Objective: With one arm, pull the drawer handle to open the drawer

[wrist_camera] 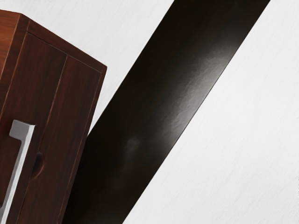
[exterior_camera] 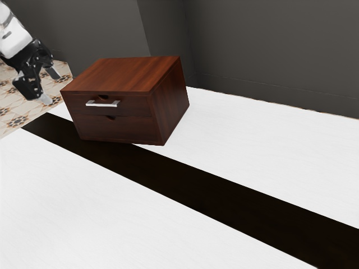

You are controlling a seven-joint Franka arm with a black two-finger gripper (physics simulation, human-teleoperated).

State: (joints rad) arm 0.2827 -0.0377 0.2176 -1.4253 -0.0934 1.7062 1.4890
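A dark reddish wooden cabinet (exterior_camera: 132,84) stands on the white surface, with two drawer fronts facing the exterior view's lower left. The upper drawer (exterior_camera: 134,106) carries a silver bar handle (exterior_camera: 102,103) and sits flush with the cabinet front. My black gripper (exterior_camera: 49,85) hangs to the exterior view's left of the cabinet, level with its top and apart from the handle. Its fingers are spread and nothing is between them. In the wrist view the cabinet front (wrist_camera: 51,116) and the silver handle (wrist_camera: 18,158) lie off to one side of the hand.
A broad black stripe (exterior_camera: 213,196) runs diagonally across the white table (exterior_camera: 269,140), passing under the cabinet's front. Patterned tile floor (exterior_camera: 14,112) lies beyond the table edge beneath the arm. Dark grey walls (exterior_camera: 269,45) stand behind.
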